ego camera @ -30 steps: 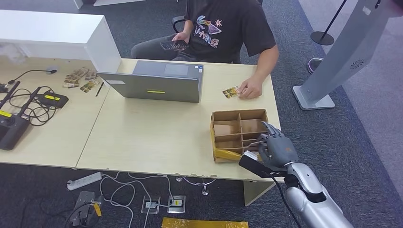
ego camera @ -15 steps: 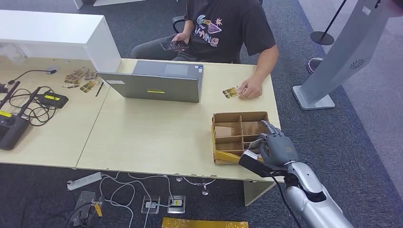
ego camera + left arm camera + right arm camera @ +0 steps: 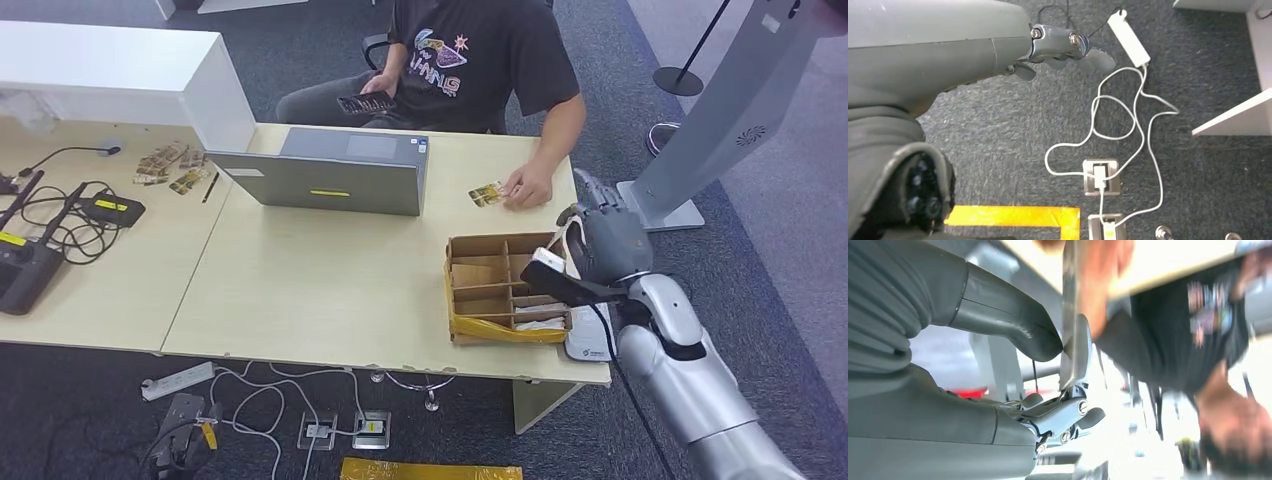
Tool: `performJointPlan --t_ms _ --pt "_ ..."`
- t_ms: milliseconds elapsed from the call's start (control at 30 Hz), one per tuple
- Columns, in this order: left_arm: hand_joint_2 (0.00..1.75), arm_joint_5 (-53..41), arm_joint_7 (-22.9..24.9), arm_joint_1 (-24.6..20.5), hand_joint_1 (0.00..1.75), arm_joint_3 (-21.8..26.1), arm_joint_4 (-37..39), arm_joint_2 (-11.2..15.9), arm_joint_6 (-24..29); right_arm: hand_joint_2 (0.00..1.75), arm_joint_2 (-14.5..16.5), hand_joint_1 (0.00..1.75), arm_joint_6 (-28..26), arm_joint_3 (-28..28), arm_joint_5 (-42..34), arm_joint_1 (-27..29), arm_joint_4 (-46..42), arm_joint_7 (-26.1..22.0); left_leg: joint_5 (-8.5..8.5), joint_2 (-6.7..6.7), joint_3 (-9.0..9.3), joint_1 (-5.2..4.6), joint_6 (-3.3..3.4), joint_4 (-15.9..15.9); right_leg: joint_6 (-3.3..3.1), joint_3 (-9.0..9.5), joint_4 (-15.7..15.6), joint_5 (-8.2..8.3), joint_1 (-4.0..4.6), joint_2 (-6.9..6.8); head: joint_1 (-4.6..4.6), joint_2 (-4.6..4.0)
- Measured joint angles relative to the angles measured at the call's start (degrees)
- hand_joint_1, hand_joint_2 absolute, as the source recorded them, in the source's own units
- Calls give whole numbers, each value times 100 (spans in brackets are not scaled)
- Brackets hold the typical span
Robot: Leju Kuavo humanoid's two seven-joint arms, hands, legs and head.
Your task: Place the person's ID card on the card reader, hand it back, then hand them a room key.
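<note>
The robot's right hand is raised above the table's right edge, beside the brown cardboard divided box. In the right wrist view its thick grey thumb and a finger pinch a thin pale room key card, seen edge-on and blurred, so its face cannot be read. The small patterned ID card lies flat on the light wooden table, with the seated person's hand touching it. A flat white card reader sits at the table's near right corner, just beside the box. The left hand hangs over dark carpet and white cables; it holds nothing, though whether its fingers are curled or spread is hard to tell.
</note>
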Motion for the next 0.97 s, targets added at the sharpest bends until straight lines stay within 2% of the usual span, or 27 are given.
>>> performJointPlan --t_ms 233,433,600,967 --pt "0 -232 22 -129 0 -23 0 26 -5 175 45 175 -509 -382 -110 -1327 716 -395 3 0 -9 -2 1 1 1 -10 3 4 -2 0 -2 0" --pt "0 -307 100 -218 0 -51 4 25 -44 175 78 175 -573 -513 -79 -2138 1489 -548 3 -1 -12 -1 1 1 0 -11 2 3 -1 -1 -2 0" --pt "0 -396 117 -347 0 -104 51 -14 -170 175 222 175 -484 -469 201 -2425 2264 -586 3 -7 -14 -1 1 1 0 -10 2 3 -1 -8 -2 0" --pt "0 -490 216 -491 0 -140 155 -86 -301 175 467 175 -270 -166 593 -2617 3505 -451 3 -15 -17 0 1 1 -1 -12 2 2 0 -15 -2 0"
